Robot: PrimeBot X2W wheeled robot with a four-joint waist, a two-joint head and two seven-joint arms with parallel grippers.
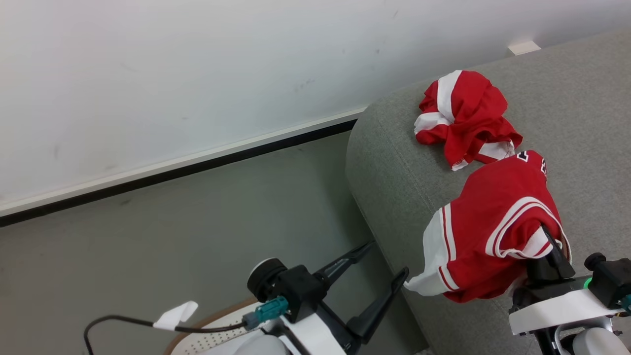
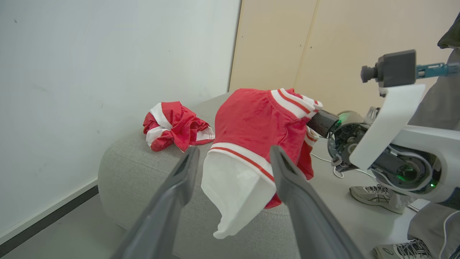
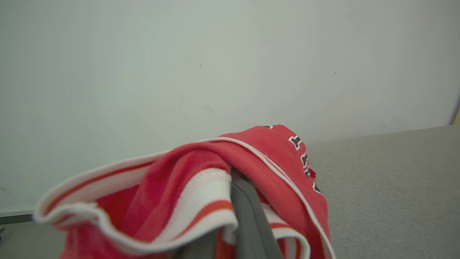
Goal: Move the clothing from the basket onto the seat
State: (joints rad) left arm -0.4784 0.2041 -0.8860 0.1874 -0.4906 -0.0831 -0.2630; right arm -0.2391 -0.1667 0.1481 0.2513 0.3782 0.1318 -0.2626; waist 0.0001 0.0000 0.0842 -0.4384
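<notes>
A: One red garment (image 1: 493,222) is pinched in the right gripper (image 1: 551,244), hanging over the seat (image 1: 394,162) edge.
B: Yep, bare seat's at its 1 o'clock. The left gripper (image 1: 387,259) is wide and empty, off at 9.

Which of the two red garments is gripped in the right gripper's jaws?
The larger garment nearer the robot, draped over the right gripper, whose jaws are shut on it. The crumpled garment lies free on the seat, farther back.
</notes>
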